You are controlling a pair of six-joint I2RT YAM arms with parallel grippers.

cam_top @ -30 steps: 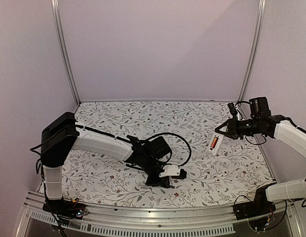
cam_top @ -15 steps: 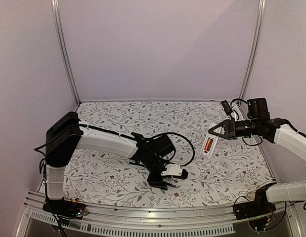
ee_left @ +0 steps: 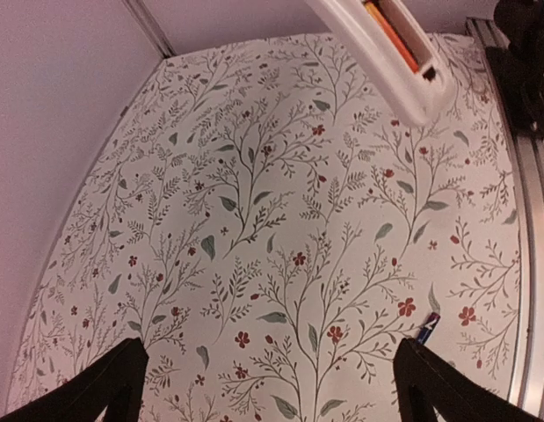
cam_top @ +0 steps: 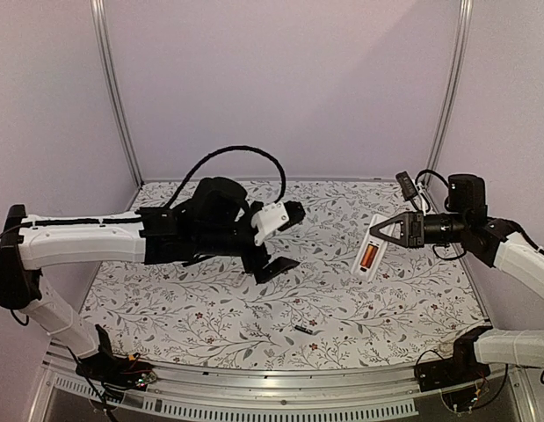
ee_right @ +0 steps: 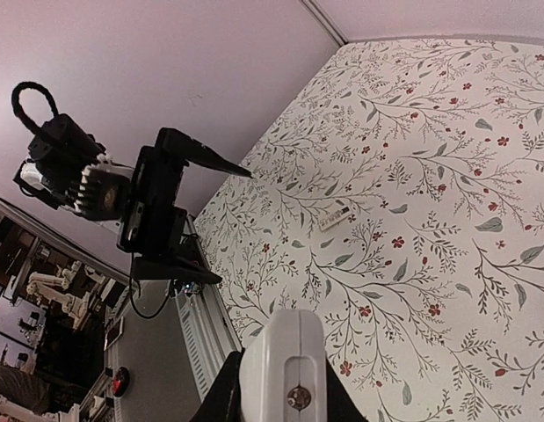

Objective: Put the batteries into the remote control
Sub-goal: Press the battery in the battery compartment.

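Observation:
The white remote control [cam_top: 370, 249] hangs tilted above the right half of the table, and my right gripper [cam_top: 391, 232] is shut on its upper end. An orange-red battery [cam_top: 367, 256] sits in its open bay. From the right wrist I see the remote's end [ee_right: 284, 365] between the fingers. The dark battery [cam_top: 302, 330] lies loose on the table near the front edge, also seen as the dark battery [ee_left: 427, 327] and a small battery [ee_right: 336, 216]. My left gripper [cam_top: 287, 239] hovers high over the table centre, open and empty, with the remote [ee_left: 377, 48] ahead of it.
A floral-patterned cloth [cam_top: 210, 308] covers the table. A metal rail [cam_top: 280, 387] runs along the front edge, and purple walls with metal posts [cam_top: 113, 97] enclose the back and sides. A black cable [cam_top: 228, 154] loops above the left arm.
My left gripper opened, left the dark battery on the table near the front and rose up and back. The right gripper shifted the remote slightly left.

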